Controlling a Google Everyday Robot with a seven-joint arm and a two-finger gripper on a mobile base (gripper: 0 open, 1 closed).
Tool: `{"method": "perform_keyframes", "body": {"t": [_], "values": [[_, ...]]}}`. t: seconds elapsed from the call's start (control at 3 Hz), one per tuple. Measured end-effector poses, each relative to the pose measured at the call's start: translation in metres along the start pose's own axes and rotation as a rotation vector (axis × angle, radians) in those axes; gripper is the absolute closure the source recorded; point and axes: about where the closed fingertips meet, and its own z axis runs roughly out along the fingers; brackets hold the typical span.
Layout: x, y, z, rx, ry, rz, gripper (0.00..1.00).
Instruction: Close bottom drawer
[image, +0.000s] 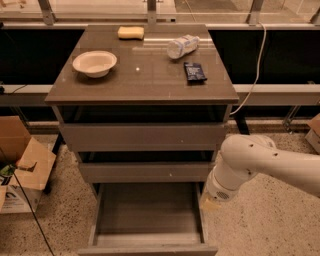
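Noted bottom drawer (147, 216) standing open, gripper (208, 203) low beside its right wall, presumably staging a push; grip state untellable.
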Motion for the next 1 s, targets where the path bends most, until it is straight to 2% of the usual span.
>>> {"method": "perform_keyframes", "body": {"t": [0.33,0.67,1.0], "values": [[0.015,0.000,0.034,-0.035,-0.029,0.046,1.00],[0.016,0.001,0.039,-0.043,-0.031,0.050,1.00],[0.021,0.001,0.058,-0.056,-0.034,0.064,1.00]]}}
